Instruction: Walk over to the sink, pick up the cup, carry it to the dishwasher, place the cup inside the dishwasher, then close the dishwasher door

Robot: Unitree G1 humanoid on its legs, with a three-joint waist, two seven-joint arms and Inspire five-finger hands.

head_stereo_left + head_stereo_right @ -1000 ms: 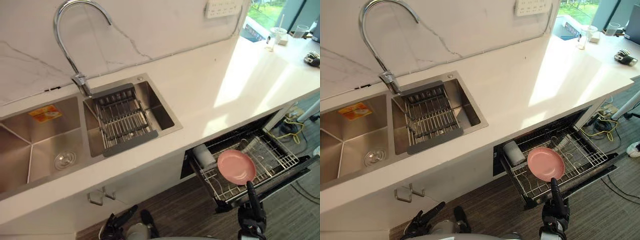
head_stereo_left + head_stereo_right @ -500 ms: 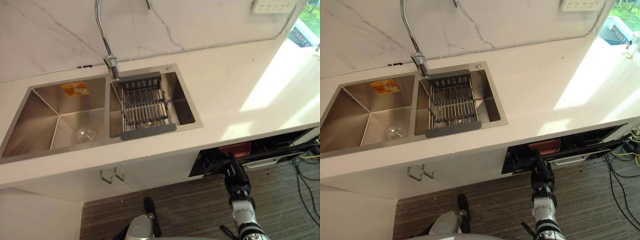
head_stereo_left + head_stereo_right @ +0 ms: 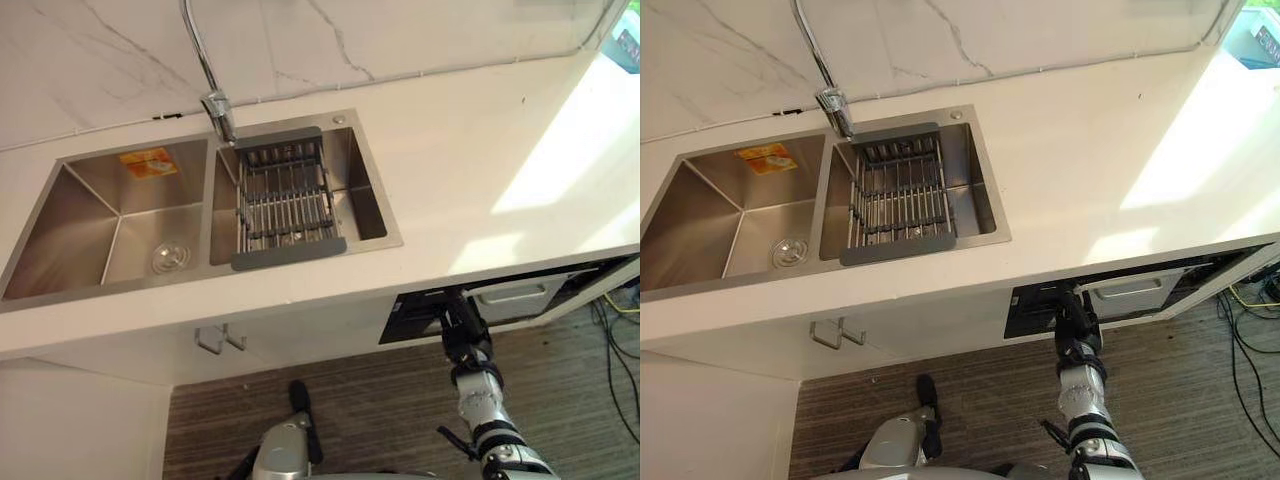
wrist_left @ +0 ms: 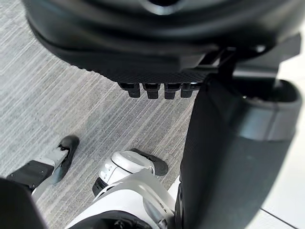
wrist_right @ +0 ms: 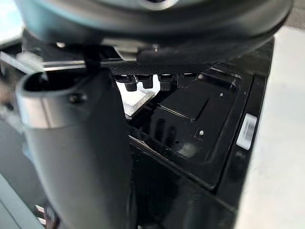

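The dishwasher door point(image 3: 515, 293) under the white counter point(image 3: 470, 170) stands almost shut, with a narrow dark gap along its top, and it hides the inside. My right hand point(image 3: 461, 322) is raised against the door's left end beside the black control panel point(image 3: 408, 317), fingers straight. The right wrist view has that glossy black panel point(image 5: 190, 119) just past my fingers point(image 5: 152, 81), and nothing is held. My left hand point(image 4: 162, 57) hangs low over the floor, relaxed and empty.
A double steel sink point(image 3: 110, 215) lies to the left in the counter, with a wire drain rack point(image 3: 285, 200) in its right basin and a tall faucet point(image 3: 205, 60) behind. White cabinet fronts with hooks point(image 3: 220, 340) stand below. Striped grey floor point(image 3: 390, 420) lies in front.
The camera has shifted. The rack with the pink plate and cup has gone inside, the door has swung up almost shut, and my right hand has moved level, no higher than before.
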